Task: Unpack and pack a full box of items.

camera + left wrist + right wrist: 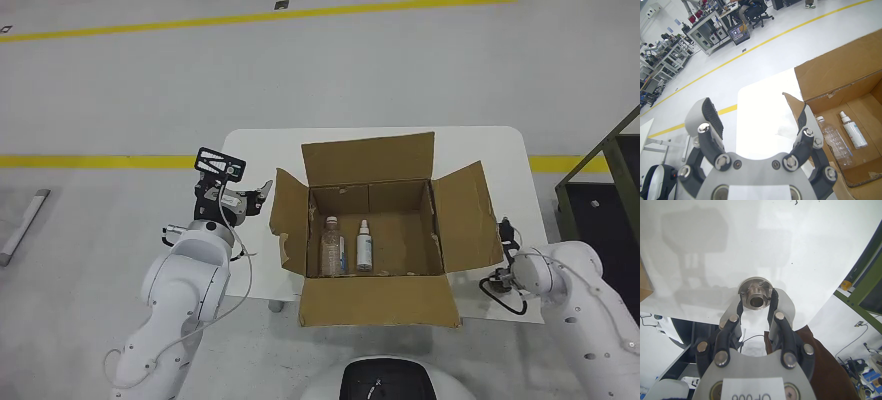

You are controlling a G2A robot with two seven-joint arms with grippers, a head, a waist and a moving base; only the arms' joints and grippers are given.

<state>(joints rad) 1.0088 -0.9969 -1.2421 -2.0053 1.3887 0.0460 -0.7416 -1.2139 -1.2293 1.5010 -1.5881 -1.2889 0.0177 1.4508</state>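
Cardboard box (370, 160) mid-frame, brown, flaps splayed, clear bottle (331, 247) and spray bottle (364, 246) lying side by side inside, left gripper (755, 106) spread wide, right gripper (757, 296) part open at metal fitting (755, 291).

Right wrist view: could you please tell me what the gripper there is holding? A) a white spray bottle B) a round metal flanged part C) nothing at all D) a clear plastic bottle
C: the right gripper is part open at a round metal flanged part and holds nothing, while the clear bottle and spray bottle lie in the cardboard box.
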